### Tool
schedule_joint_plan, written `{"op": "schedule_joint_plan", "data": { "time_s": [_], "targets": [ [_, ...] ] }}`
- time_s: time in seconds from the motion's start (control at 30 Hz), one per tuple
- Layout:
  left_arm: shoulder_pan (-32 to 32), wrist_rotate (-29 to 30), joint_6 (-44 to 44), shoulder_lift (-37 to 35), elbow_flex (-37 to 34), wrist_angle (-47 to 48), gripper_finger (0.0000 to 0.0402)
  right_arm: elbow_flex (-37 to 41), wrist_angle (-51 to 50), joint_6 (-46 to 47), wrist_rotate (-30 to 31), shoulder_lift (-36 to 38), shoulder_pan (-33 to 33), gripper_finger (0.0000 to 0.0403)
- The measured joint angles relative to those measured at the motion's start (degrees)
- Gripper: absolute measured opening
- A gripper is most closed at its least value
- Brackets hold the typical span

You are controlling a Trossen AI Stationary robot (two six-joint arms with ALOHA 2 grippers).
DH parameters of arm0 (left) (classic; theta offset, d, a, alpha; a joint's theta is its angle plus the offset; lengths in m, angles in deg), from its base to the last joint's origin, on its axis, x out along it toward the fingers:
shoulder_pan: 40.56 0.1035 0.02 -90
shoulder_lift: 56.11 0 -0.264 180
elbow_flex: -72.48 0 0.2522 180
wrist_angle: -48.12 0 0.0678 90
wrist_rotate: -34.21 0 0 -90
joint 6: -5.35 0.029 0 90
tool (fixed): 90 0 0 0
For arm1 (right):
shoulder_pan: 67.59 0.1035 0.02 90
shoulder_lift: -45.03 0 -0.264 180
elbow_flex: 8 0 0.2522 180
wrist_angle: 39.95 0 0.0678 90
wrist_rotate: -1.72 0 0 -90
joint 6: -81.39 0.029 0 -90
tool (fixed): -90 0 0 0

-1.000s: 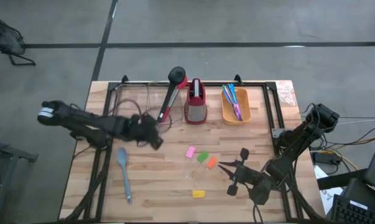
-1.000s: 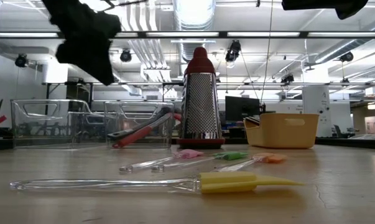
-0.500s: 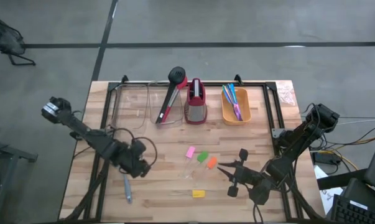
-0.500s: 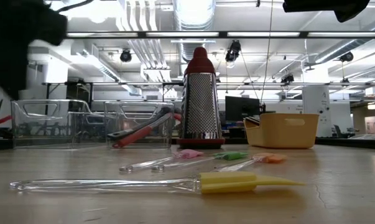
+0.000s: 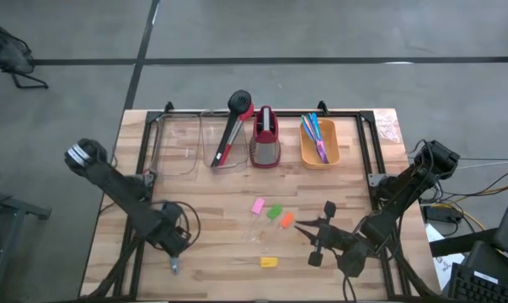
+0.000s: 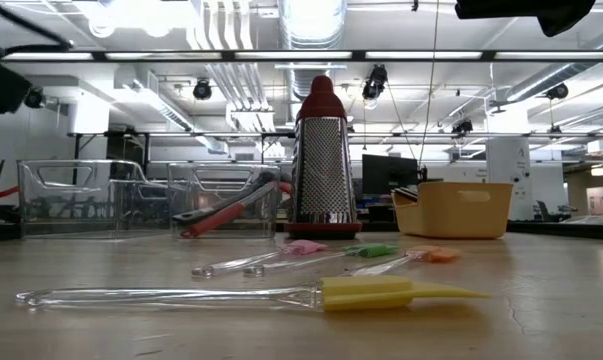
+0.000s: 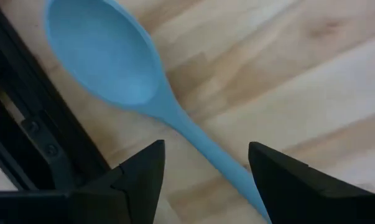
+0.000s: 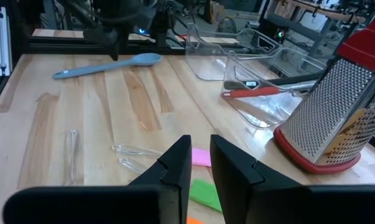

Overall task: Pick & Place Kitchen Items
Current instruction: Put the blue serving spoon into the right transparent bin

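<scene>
Wooden planks are making up the tabletop [image 5: 211, 189], which is carrying a row of containers along its far edge: a clear bin [image 5: 222, 145] that is holding a black-headed spoon and a red utensil [image 5: 232, 128], a red-and-grey grater [image 5: 264, 139] that is standing upright, and an orange bin [image 5: 319, 143] that is holding thin blue and pink cutlery [image 5: 316, 135]. Near the left edge, towards the near-left corner, the left gripper [image 5: 171, 239] is hovering low over the grey-blue spoon [image 7: 128, 84], which is lying flat on the wood. Its fingers are standing wide apart and gripping nothing; in the left wrist view the spoon's handle is running through the gap between the two fingers while its bowl is lying just beyond their tips. Around the middle of the tabletop, pink [image 5: 258, 205], green [image 5: 275, 213] and orange [image 5: 286, 220] spatulas are lying close together, and a yellow spatula [image 5: 270, 262] is lying apart from them, nearer the front edge. The right gripper [image 5: 316, 236] is waiting above the near-right part of the tabletop, just beside the orange spatula, its fingers nearly closed on a narrow gap and holding nothing.
</scene>
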Motion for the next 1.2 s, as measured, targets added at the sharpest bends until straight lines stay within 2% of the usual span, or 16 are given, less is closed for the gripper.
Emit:
{"op": "schedule_joint_plan", "data": {
  "time_s": [0.37,0.67,0.87,1.2],
  "targets": [
    [-0.7,-1.0,2.4,7.8,-0.9,-2.3,0.0235,0.0,0.0,0.7,-1.1,0.0,0.0,0.0036],
    [-0.7,1.1,6.7,9.1,-0.9,-6.6,0.0212,0.0,-0.1,0.7,-1.3,0.0,0.0,0.0054],
    [-0.7,2.5,9.0,8.9,-0.9,-7.1,0.0177,0.0,-0.1,0.7,-1.3,0.0,0.0,0.0068],
    [-0.6,7.5,9.3,8.8,-0.9,-6.3,0.0089,0.0,-0.1,0.7,-1.3,0.0,0.0,0.0085]
  ]
}}
